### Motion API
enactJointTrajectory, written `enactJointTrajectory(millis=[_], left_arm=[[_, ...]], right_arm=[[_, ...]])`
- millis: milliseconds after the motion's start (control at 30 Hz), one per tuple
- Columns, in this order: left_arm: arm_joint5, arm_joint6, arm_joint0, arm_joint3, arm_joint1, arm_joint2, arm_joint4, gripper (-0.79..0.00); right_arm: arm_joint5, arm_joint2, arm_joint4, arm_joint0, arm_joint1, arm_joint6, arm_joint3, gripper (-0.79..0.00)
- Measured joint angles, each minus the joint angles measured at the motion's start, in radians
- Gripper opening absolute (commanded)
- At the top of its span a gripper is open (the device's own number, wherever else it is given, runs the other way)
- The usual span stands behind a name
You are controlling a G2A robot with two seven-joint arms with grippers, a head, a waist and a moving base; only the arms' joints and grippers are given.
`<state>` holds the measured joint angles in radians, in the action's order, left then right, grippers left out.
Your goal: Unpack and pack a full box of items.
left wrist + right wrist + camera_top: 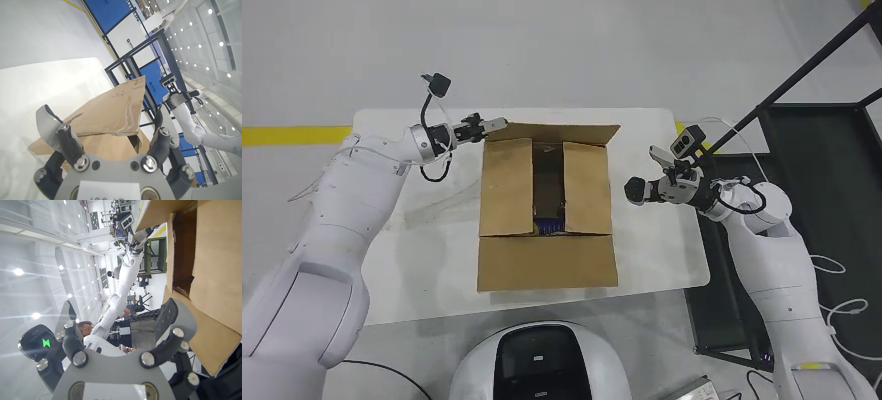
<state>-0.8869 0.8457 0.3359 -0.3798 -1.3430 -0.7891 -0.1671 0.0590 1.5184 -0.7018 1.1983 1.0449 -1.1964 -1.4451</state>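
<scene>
A brown cardboard box (pixel 547 205) stands in the middle of the white table (pixel 422 260), its side flaps folded partly inward. Through the narrow gap between the two inner flaps a blue item (pixel 550 226) shows inside. My left gripper (pixel 492 125) is at the box's far left corner, open, with a raised flap (pixel 117 106) just beyond its fingertips (pixel 45 113). My right gripper (pixel 634 189) hovers beside the box's right side, open and holding nothing, close to the box wall (pixel 213 294).
A black metal rack (pixel 802 230) stands right of the table, close behind my right arm. A yellow floor line (pixel 292 134) runs past the table's far left. Bare table surface lies left of the box.
</scene>
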Motion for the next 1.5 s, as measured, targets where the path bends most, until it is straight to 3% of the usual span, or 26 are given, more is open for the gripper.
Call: enactJointTrajectory(millis=[833, 1500], left_arm=[[-0.014, 0.073, -0.017, -0.147, 0.022, -0.009, 0.019, 0.000], [0.040, 0.128, -0.013, -0.262, 0.052, 0.049, -0.078, 0.000]], right_arm=[[-0.037, -0.043, -0.013, -0.025, 0.001, 0.037, 0.053, 0.000], [-0.047, -0.070, -0.015, -0.038, 0.001, 0.049, 0.066, 0.000]])
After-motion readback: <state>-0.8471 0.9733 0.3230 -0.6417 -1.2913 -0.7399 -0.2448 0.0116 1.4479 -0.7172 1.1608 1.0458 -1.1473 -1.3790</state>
